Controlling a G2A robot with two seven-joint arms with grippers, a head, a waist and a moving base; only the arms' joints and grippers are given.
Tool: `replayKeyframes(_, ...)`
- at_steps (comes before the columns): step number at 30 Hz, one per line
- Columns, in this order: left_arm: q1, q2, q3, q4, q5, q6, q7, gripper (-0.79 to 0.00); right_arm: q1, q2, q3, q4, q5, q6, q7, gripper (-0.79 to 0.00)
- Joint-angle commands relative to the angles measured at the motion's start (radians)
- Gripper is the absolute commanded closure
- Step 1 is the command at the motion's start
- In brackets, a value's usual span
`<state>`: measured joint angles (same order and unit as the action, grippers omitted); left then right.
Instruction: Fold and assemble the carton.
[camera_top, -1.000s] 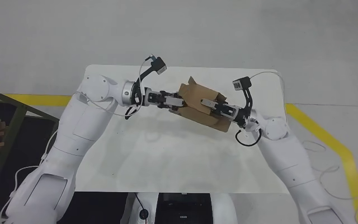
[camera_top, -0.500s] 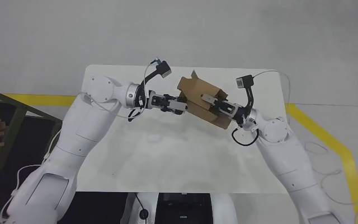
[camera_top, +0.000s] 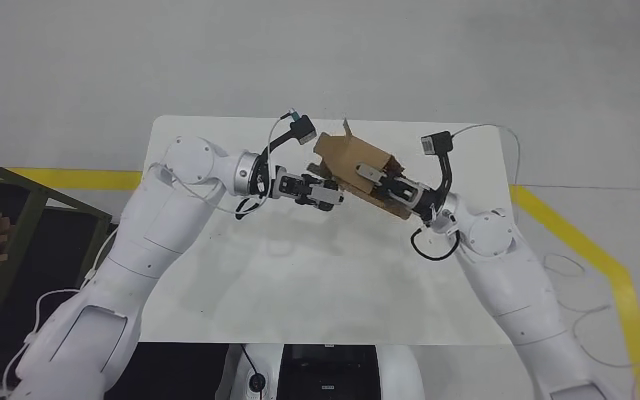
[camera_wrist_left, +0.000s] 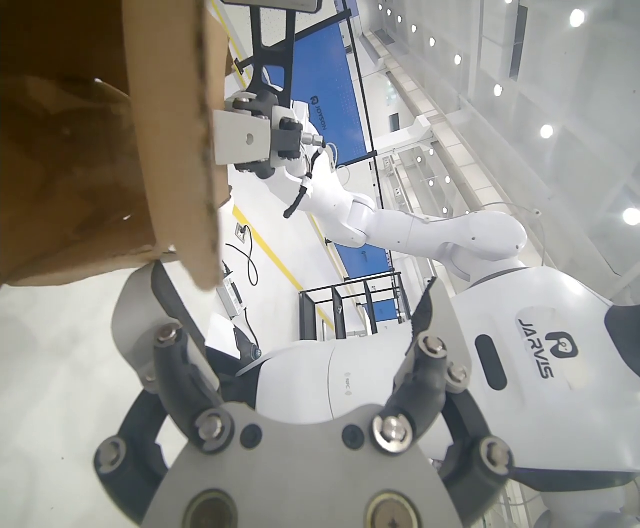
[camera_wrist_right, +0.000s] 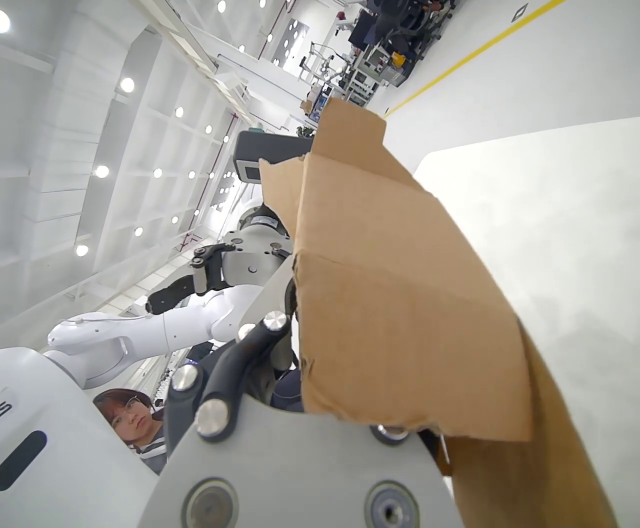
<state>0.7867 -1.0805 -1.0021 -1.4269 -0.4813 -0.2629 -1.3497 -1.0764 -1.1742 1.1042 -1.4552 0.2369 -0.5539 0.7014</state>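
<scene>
Hiding half the right gripper (camera_top: 370, 179), the carton (camera_top: 350, 160) is clamped.

— How much of your right gripper (camera_top: 381, 183) can you see?
— From my right wrist, the carton (camera_wrist_right: 400, 310) covers one finger of it.
— Do you see the carton whole, at least?
— No. Both my wrist views' edges cut it off, and from above its flaps are too small to sort out.

White table (camera_top: 300, 285), yellow floor line (camera_top: 80, 179)
</scene>
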Motion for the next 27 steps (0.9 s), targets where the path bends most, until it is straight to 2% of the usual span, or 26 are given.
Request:
replayKeyframes(1,-0.003,-0.001,0.004,0.005,-0.001,-0.001,0.000,-0.785,-0.003,-0.001,-0.004,-0.010,-0.010,0.005,-0.003,0.000)
replayKeyframes(12,-0.010,-0.004,0.009,0.021,-0.004,-0.005,-0.004,-0.785,0.019,-0.005,-0.033,0.014,0.019,0.049,0.086,0.000)
replayKeyframes(27,-0.003,-0.003,0.009,0.009,-0.002,0.006,-0.018,-0.785,0.040,-0.009,-0.034,0.058,0.048,0.025,0.112,0.000)
